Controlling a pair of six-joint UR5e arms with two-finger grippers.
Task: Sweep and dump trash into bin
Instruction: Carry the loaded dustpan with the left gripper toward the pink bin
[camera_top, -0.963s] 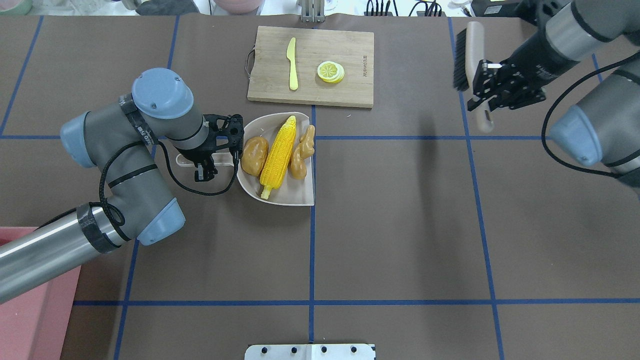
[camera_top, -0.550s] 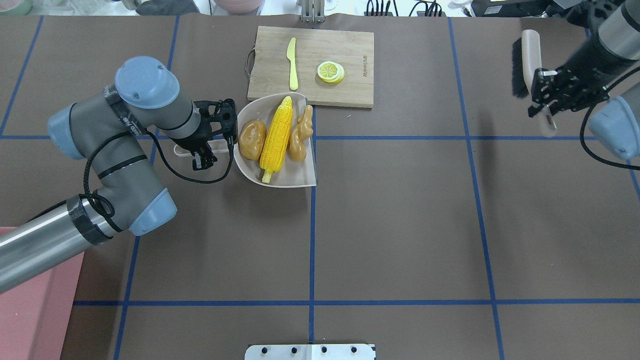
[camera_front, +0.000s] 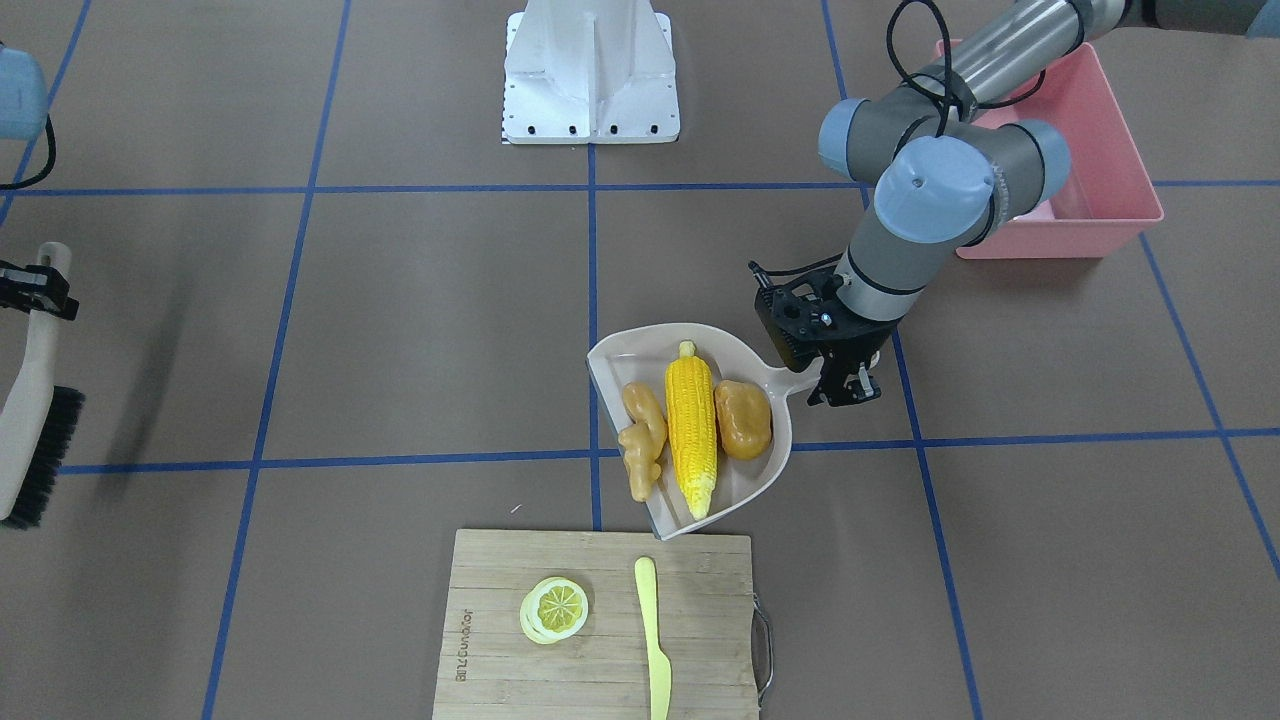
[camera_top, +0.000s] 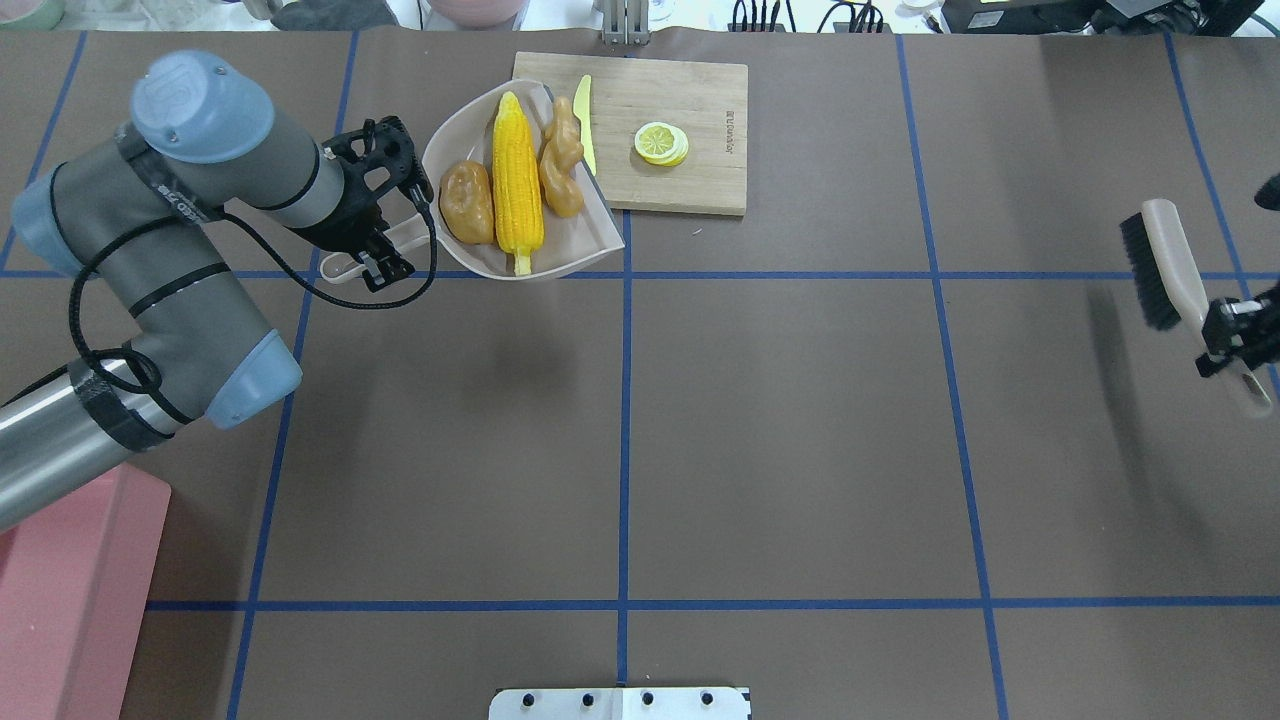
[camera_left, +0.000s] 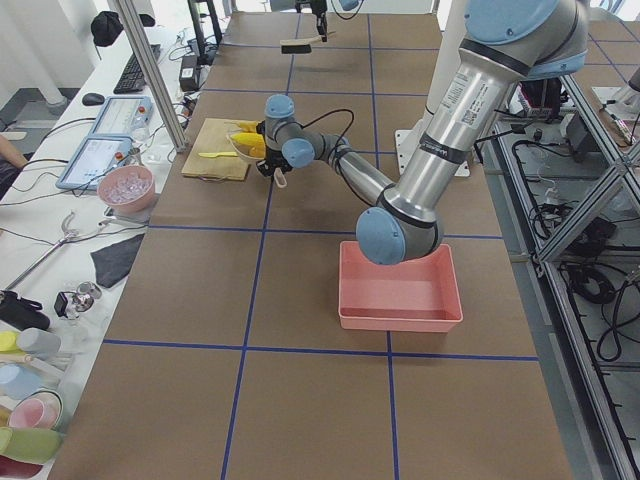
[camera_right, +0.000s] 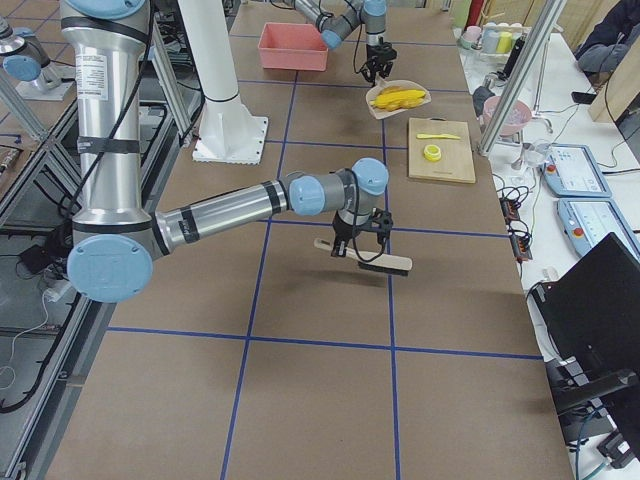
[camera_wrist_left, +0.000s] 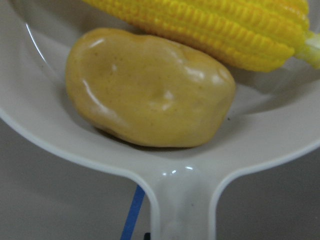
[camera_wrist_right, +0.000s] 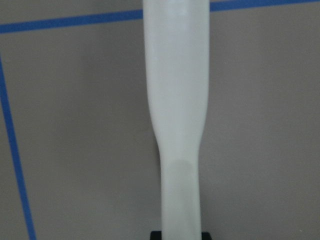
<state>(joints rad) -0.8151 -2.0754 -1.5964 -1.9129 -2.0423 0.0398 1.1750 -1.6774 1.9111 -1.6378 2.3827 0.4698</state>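
My left pincer was shut tight on the handle of the beige dustpan. I held the dustpan up off the table, and its dark shadow lay on the brown top below it. The trash sat inside the pan, just past my fingers. The potato was closest to my pincer, right where the handle joins the pan. My wrist camera saw it big and shiny there. The corn cob lay next to the potato, in the middle of the pan, with its long side along it. The ginger root lay on the far side of the corn, nearest the open flat edge of the pan. All three were side by side and close together. From above, the pan covered one corner of the wooden cutting board. A lemon slice and a pale yellow knife lay on that board. The pink bin stood well apart from the pan, back by my base on my left side, and my left arm reached out over it. Far off on my other side, my right pincer was clamped on the handle of the brush. The brush was up in the air with its black bristles pointing sideways.
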